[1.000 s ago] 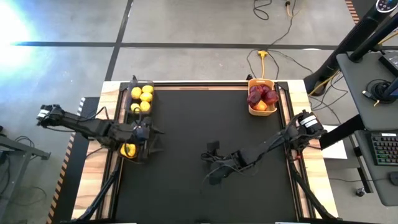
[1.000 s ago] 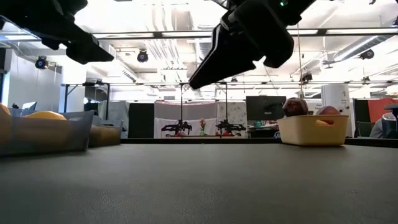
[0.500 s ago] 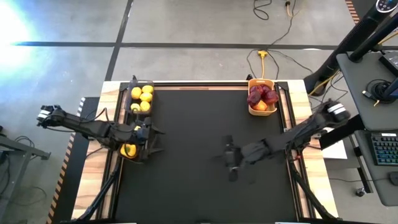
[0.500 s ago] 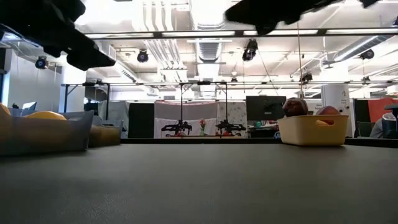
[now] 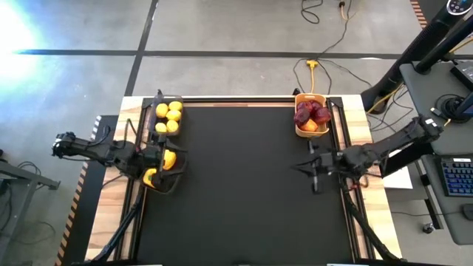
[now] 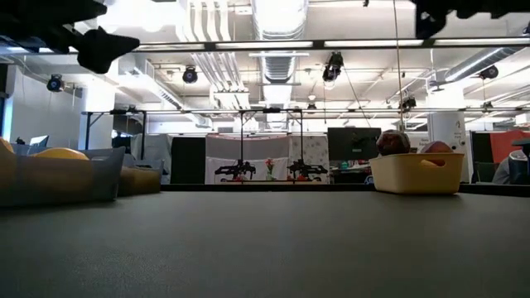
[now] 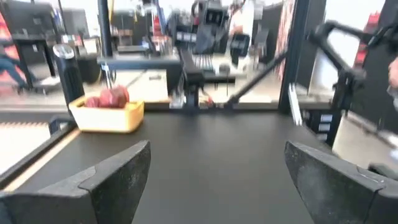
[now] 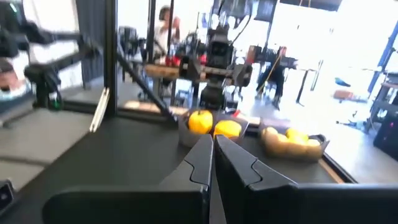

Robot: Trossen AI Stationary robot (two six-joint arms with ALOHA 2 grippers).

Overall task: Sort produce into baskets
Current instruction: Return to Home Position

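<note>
A black mesh basket (image 5: 167,118) at the far left holds several yellow pieces. A second dark bin (image 5: 157,171) nearer on the left holds yellow pieces (image 8: 200,121); my left gripper (image 5: 174,162) hovers above it, open and empty (image 7: 217,162). A yellow-orange basket (image 5: 311,127) at the far right holds dark red and reddish produce (image 5: 312,112); it also shows in the low view (image 6: 414,175). My right gripper (image 5: 314,168) is shut and empty (image 8: 213,146) above the table's right part, nearer than the yellow-orange basket.
The black mat (image 5: 244,192) between the baskets is bare. Metal rails run along the table's left (image 5: 131,185) and right (image 5: 344,199) edges. A yellow cable (image 5: 312,70) lies on the floor behind the table. A desk with a keyboard (image 5: 458,177) stands to the right.
My right gripper has swung from the middle of the mat toward the table's right edge and risen to the top edge of the low view. My left gripper has drawn back a little toward the left edge, uncovering a second yellow piece in the bin below it.
</note>
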